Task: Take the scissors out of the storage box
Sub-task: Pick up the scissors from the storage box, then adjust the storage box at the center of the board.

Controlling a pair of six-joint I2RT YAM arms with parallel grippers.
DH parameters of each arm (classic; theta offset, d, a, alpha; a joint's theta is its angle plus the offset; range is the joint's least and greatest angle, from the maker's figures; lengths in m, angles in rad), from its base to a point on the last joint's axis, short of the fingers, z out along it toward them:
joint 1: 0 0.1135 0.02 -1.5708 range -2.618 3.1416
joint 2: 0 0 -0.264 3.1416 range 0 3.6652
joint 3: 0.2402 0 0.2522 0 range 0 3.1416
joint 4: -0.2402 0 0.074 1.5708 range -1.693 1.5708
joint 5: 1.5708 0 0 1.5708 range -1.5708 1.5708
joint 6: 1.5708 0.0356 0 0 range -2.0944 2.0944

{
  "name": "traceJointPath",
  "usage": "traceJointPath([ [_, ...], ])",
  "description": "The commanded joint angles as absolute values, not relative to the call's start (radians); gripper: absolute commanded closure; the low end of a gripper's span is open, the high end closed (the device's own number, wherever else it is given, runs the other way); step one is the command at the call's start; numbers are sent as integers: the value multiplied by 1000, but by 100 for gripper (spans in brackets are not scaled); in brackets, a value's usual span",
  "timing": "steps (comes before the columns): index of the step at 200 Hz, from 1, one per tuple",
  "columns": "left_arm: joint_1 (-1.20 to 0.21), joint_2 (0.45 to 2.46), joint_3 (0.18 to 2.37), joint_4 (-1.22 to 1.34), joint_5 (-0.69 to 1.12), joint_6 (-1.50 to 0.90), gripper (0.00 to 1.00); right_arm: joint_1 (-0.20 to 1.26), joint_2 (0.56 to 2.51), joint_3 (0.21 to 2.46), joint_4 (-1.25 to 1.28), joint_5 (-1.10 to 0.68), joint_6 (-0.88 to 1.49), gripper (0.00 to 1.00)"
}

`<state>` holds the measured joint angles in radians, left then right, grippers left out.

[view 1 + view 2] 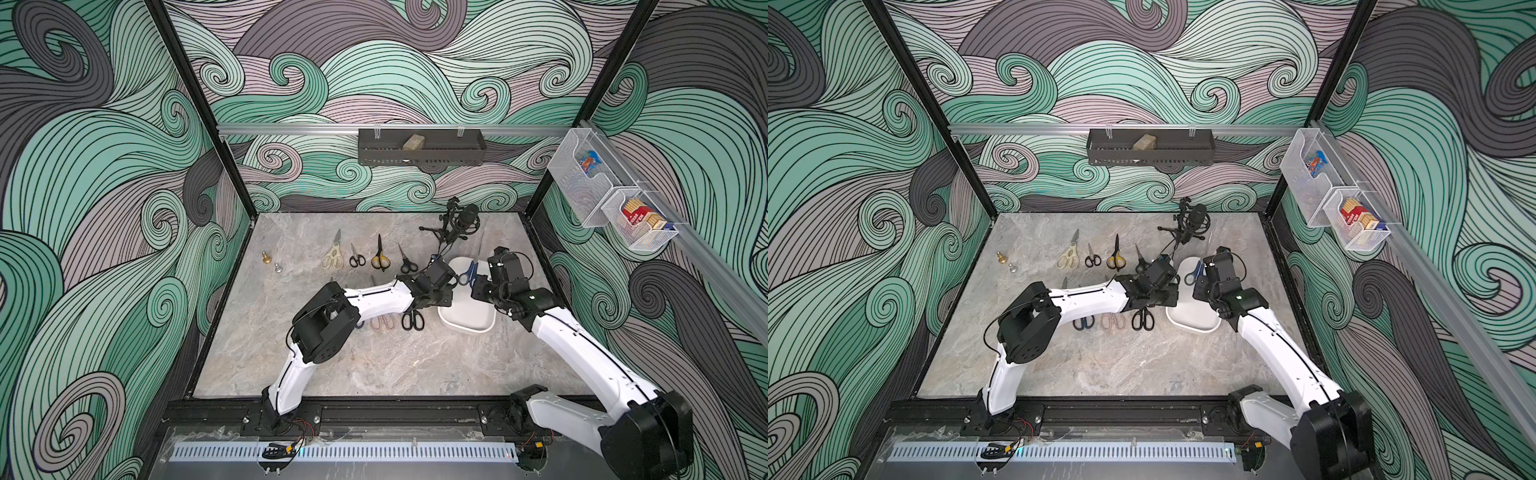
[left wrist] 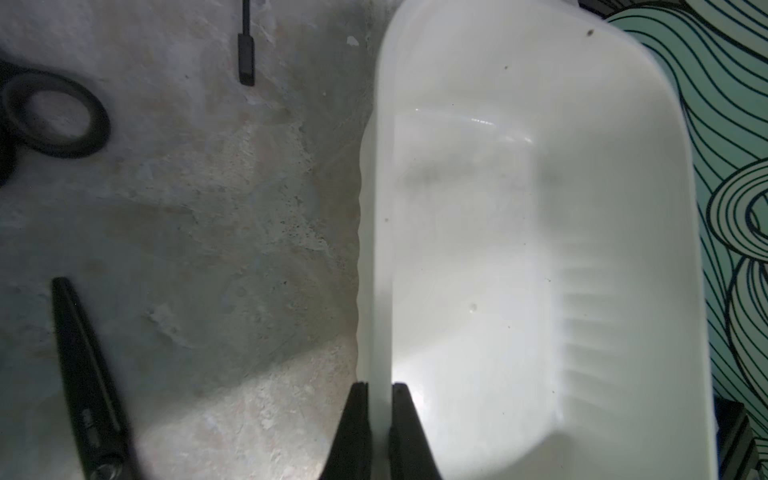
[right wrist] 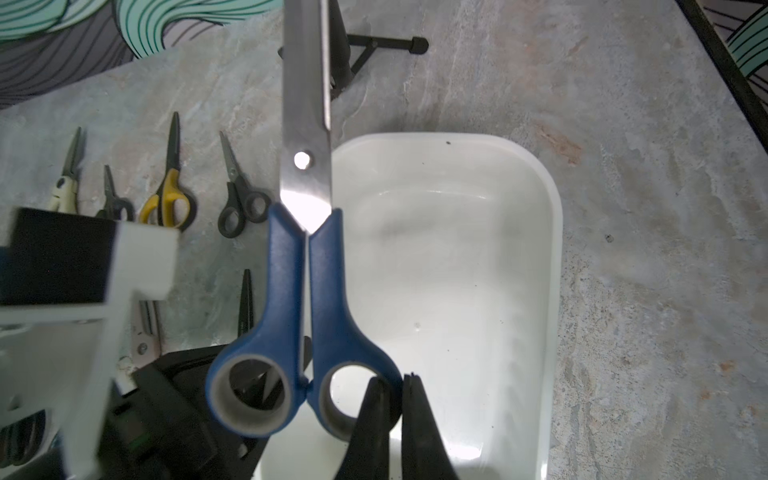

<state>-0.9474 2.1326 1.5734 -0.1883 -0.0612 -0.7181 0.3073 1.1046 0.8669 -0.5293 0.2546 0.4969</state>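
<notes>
right wrist: clamps blue scissors in right fingers, left wrist: clamps storage box wall — next, carry to desk.

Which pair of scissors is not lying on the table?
The blue-handled pair: the right gripper grips one handle ring and holds it over the storage box; all other visible pairs lie flat on the table.

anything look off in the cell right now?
Nothing spilled or broken. The left gripper pinches the storage box wall, the right gripper holds the blue scissors by one handle ring over it. The other scissors lie in rows on the table.
</notes>
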Motion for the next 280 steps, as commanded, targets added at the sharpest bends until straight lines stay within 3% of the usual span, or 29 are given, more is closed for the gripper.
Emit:
traceJointPath([
  [1, -937, 2185, 1643, -181, -29, -798, 92, 304, 1062, 905, -573, 261, 498, 100],
  [43, -936, 2274, 1773, -254, -45, -852, 85, 305, 1014, 920, -605, 263, 519, 100],
  [84, -932, 2276, 1787, -245, -6, -862, 56, 304, 989, 908, -613, 241, 529, 100],
  [112, -914, 2205, 1742, -227, -11, -875, 49, 304, 993, 910, -614, 202, 516, 100],
  [152, -787, 1963, 1466, -148, -5, -886, 49, 339, 1076, 916, -611, 116, 489, 100],
  [202, -545, 1560, 1034, -16, 45, -836, 48, 492, 1239, 929, -542, 76, 469, 100],
  [248, -461, 1249, 868, -92, -105, -675, 48, 532, 1416, 959, -460, 21, 450, 100],
  [280, -367, 1107, 762, -127, -88, -626, 37, 534, 1537, 1001, -448, -4, 431, 100],
])
